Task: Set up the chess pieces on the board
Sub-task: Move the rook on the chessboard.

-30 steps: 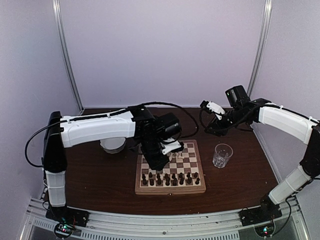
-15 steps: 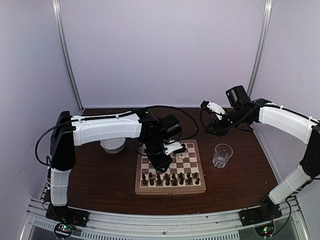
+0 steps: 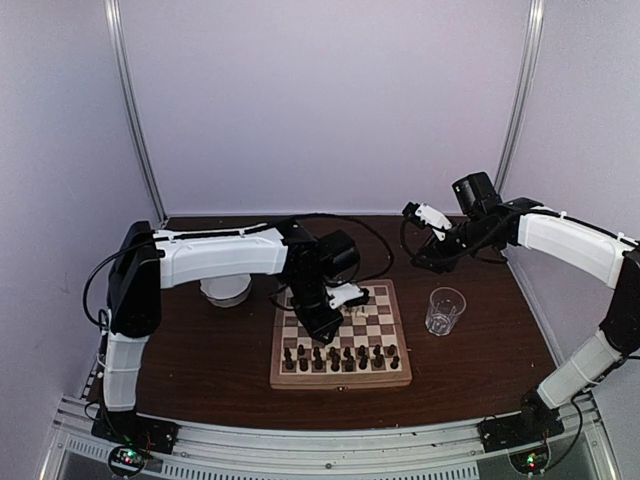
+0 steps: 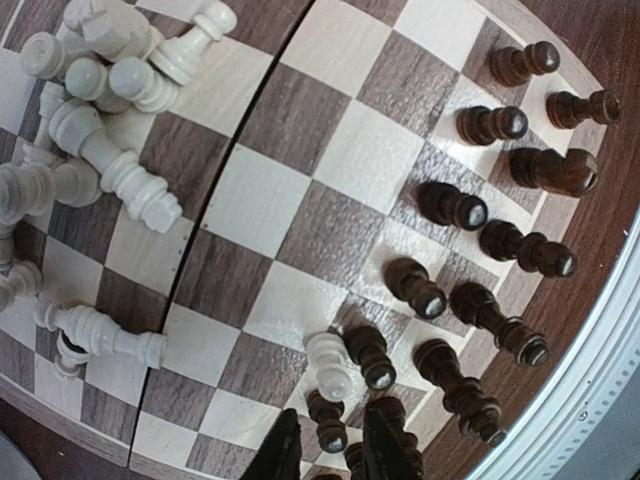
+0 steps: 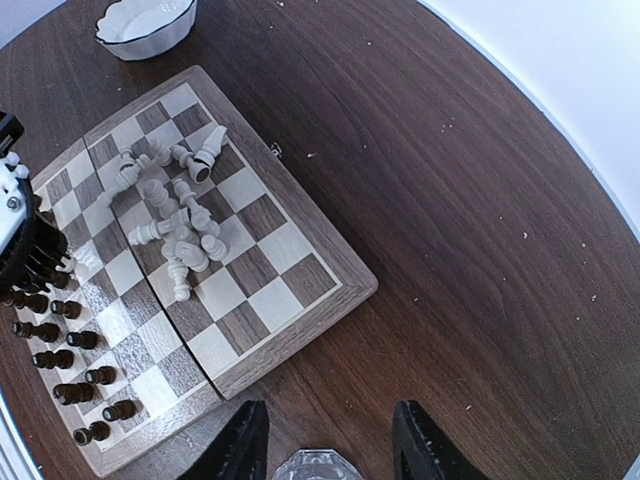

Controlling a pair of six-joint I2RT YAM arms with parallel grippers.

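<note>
Left gripper [image 4: 333, 425]: low over the near-left part of the board [image 3: 340, 381], fingers narrowly parted around a dark man, hold cannot be told | lone white piece [image 4: 330, 365]: among the dark ranks [image 4: 455, 205] along the near edge, likely the reason for the reach | white chessmen [image 5: 175, 215]: heaped toward the far edge, unset | right gripper [image 5: 330, 410]: wide open, empty, above the glass [image 3: 444, 310] toward the right edge, out of the way
</note>
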